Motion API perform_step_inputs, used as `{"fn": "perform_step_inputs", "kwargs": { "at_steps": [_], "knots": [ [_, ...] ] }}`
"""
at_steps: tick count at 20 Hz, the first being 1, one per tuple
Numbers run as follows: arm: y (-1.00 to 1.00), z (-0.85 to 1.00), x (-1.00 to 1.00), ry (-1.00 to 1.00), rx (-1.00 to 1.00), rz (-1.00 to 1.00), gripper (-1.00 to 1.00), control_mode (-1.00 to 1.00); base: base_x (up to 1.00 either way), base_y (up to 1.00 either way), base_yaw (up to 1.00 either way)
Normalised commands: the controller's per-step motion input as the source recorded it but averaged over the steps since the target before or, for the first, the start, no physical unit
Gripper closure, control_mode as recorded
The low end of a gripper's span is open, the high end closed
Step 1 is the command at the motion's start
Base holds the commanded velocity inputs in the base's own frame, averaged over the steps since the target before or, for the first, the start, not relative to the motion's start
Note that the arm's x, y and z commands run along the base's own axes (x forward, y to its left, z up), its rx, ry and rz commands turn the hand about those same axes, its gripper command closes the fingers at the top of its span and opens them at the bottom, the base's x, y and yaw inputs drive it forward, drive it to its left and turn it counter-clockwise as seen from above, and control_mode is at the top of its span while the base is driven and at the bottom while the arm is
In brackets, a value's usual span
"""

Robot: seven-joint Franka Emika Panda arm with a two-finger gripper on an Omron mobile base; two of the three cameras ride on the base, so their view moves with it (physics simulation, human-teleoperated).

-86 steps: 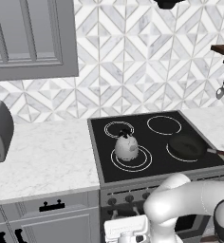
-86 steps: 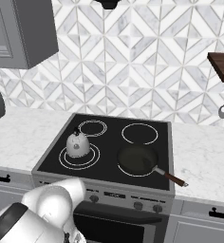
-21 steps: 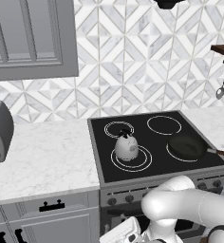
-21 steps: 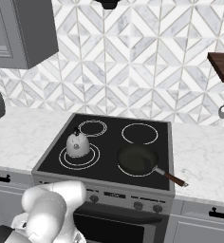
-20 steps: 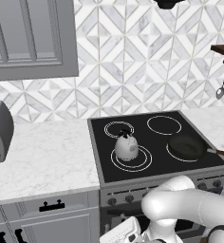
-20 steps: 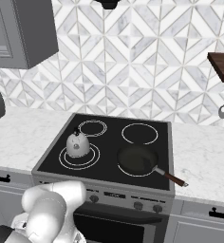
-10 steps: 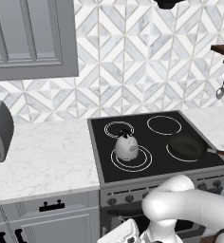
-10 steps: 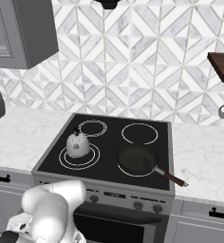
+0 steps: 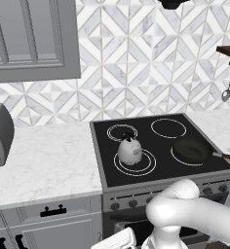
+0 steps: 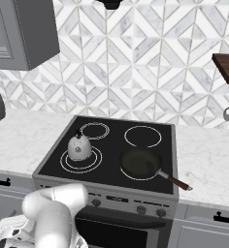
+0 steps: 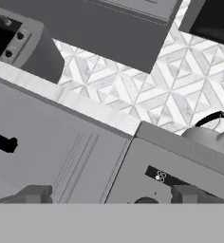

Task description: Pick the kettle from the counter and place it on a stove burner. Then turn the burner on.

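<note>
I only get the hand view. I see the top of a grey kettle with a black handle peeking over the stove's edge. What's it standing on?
Observer: The small round pale grey kettle stands on the largest double-ringed burner, at the near left of the black glass cooktop.
Operator: Is that burner glowing red?
Observer: No, its disc is black.
Operator: Is anything else up there?
Observer: A dark round frying pan sits on the near right circle. It is apart from the kettle, and its handle points out to the right.
</note>
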Motion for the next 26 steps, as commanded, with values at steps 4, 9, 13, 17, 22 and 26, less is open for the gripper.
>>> {"fn": "perform_step_inputs", "kwargs": {
  "at_steps": [4,9,13,17,22,26],
  "knots": [
    [0.0,0.24,0.12,0.0,0.41,0.0,-1.0,-1.0,0.0,0.0,0.0],
    [-0.21,0.05,0.14,0.0,0.48,0.07,-1.0,-1.0,0.0,0.0,0.0],
    [-0.69,0.18,0.0,0.0,0.5,0.17,-1.0,-1.0,0.0,0.0,0.0],
    [-0.87,0.28,0.0,-0.05,0.46,0.16,-1.0,-1.0,0.0,0.0,0.0],
    [-0.8,0.46,0.0,-0.08,0.45,0.16,-1.0,-1.0,0.0,0.0,0.0],
    [-0.64,0.58,0.04,-0.04,0.43,0.15,-1.0,-1.0,0.0,0.0,0.0]
  ]
}}
